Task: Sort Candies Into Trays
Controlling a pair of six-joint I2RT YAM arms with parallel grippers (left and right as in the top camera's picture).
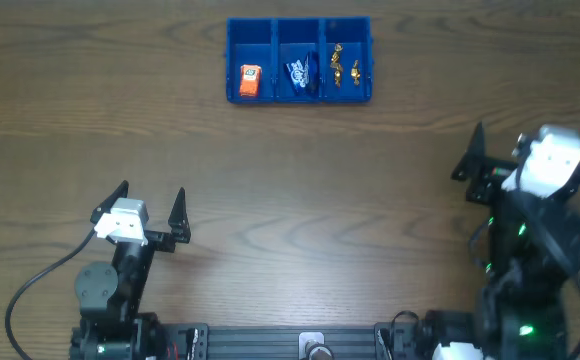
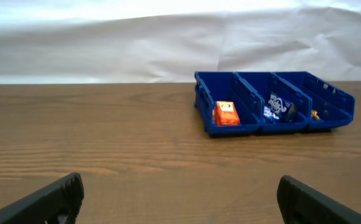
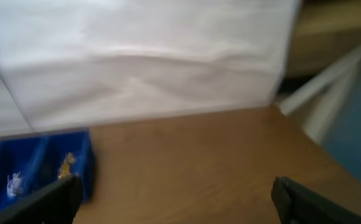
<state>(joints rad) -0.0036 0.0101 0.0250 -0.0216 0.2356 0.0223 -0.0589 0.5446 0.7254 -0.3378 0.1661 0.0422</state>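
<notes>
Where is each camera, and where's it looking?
Top view: above the table, looking down; left gripper and right gripper show.
Left wrist view: on the left arm, facing the blue tray; its open fingers show.
Right wrist view: on the right arm, facing the table's edge; its fingers show.
All share the tray.

Tray (image 1: 300, 98): orange candy (image 1: 250, 80), blue candy (image 1: 298, 73), perhaps gold candies (image 1: 337, 62).

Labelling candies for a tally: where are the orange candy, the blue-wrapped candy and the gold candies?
orange candy (image 1: 250, 81): top view, middle of its wrapper.
blue-wrapped candy (image 1: 299, 72): top view, middle of its wrapper.
gold candies (image 1: 337, 62): top view, on the left one.
</notes>
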